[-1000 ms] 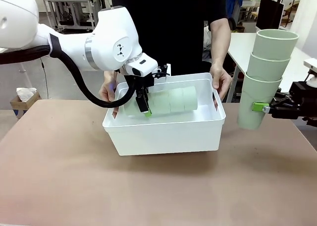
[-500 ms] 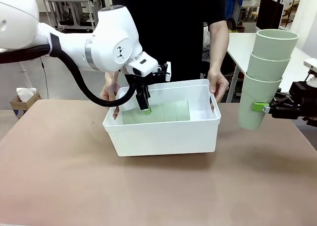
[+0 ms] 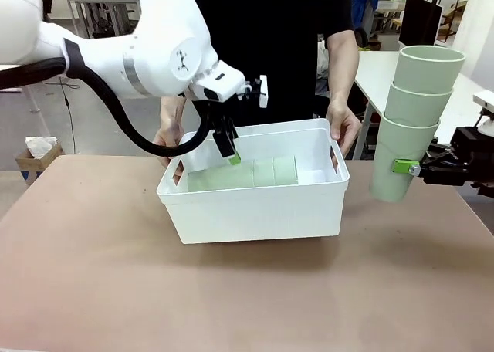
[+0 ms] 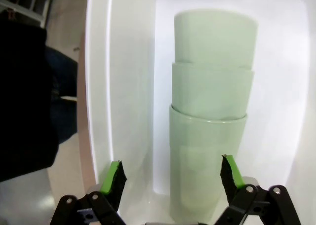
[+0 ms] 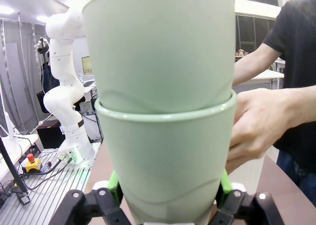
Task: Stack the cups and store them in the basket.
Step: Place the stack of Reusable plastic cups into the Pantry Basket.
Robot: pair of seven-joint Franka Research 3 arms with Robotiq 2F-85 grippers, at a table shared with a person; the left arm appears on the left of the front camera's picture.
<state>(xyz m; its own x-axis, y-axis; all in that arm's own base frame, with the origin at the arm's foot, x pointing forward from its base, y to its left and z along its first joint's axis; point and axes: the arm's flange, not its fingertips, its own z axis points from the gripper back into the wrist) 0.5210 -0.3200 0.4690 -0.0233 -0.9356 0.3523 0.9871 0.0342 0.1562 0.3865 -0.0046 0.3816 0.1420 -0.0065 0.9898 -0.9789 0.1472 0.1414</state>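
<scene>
**A:** Where are the cups?

**B:** 3 nested ones, the lying stack, rest on their side on the floor of the basket, running left to right. The other 3, the upright stack, hang above the tabletop at the right, well apart from the basket.

**A:** And the pincers?

**B:** The left pincer hovers just above the lying stack with its jaws spread wide. In the left wrist view its green pads stand either side of the cups without touching them. The right pincer is clamped on the lowest cup of the upright stack.

**A:** How will that stack handle?

**B:** Light, stiff and smooth-walled, I'd judge. Only the bottom cup is gripped. The upper 2 merely sit inside it, so a steep tilt could let them slide out. The place to hold is low on the outer cup, as now.

**A:** What's in the way?

**B:** The person's hands grip both short ends of the basket. The left arm hangs over its left half, and the lying stack takes up much of the floor. The free room looks to be at the right end, close to a hand.
</scene>
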